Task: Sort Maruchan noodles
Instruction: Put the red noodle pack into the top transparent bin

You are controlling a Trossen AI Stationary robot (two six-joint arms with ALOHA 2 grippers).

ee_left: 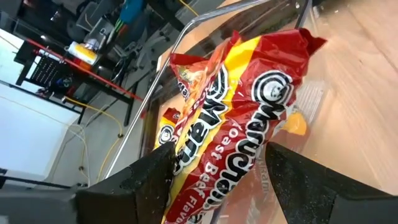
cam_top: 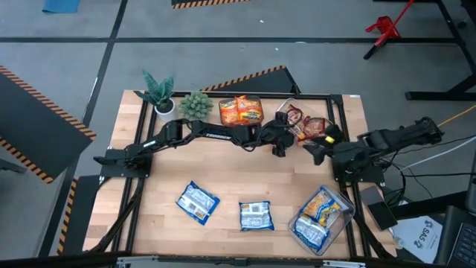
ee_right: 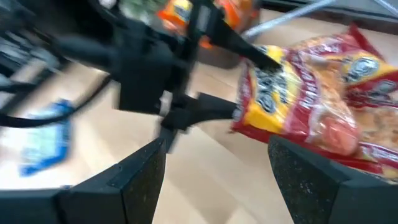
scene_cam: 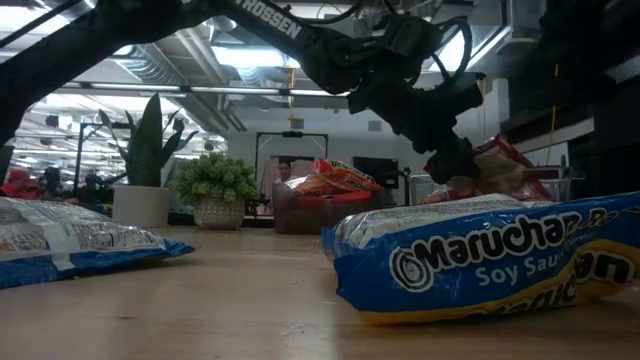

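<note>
Red-brown Maruchan packets [cam_top: 303, 123] lie in a clear bin [ee_left: 200, 20] at the table's far right. My left gripper [cam_top: 285, 135] reaches across the table to them and is open, with one finger on either side of the end of the top red-brown packet [ee_left: 249, 106]. My right gripper [cam_top: 314, 153] hovers open just to the near right of that bin, with nothing between its fingers [ee_right: 143, 180]. Orange packets [cam_top: 242, 112] lie in a bin left of the red ones. Two blue-and-white packets [cam_top: 197, 202] [cam_top: 255, 216] lie flat on the table near the front. My left gripper's fingers [ee_left: 152, 177] stand on either side of the near end [ee_left: 214, 186] of the red-brown packet, slanting down from the table's left. The packet rests in the bin. I cannot tell whether the fingers touch it.
Two small potted plants [cam_top: 158, 95] [cam_top: 195, 105] stand at the far left. A clear bin [cam_top: 324, 216] with blue and orange packets sits at the near right corner. A black frame [cam_top: 134, 193] edges the table. Bare wood lies in the middle between the arms and the blue packets.
</note>
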